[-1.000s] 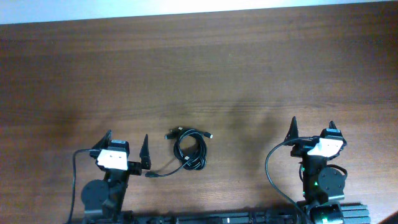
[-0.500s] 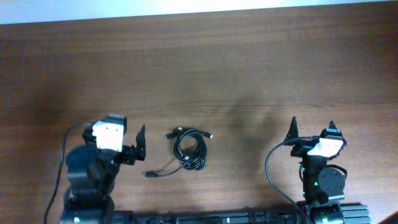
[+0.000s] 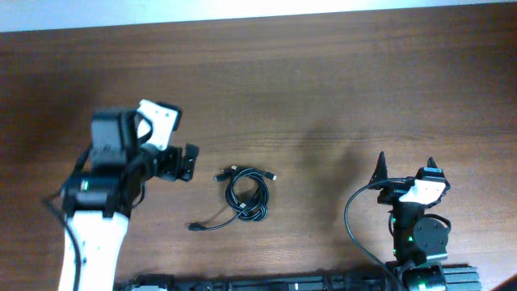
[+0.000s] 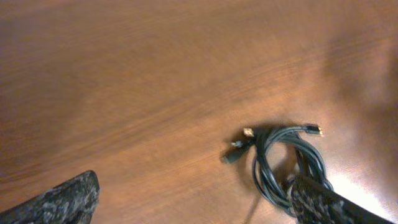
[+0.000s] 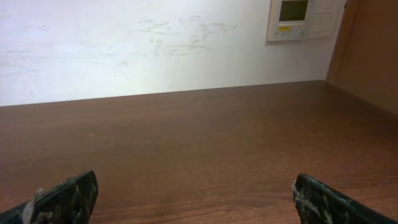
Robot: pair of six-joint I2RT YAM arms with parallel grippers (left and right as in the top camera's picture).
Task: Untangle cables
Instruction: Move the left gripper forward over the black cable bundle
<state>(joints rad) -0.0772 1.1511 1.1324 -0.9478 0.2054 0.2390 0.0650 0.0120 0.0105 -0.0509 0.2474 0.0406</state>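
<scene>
Left gripper (image 3: pixel 184 162) is extended over the table (image 3: pixel 339 89), just left of the cables (image 3: pixel 246 196), jaws apart and empty. Right gripper (image 3: pixel 406 168) sits at the robot-side edge, jaws apart and empty. The cables are thin black cords, loosely coiled on brown wood-grain, with one plug end trailing

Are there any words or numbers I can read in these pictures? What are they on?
None can be read.
The wall panel in the right wrist view has a small screen and a yellow mark, both too blurred to read.
The cables and the table show no writing.
</scene>
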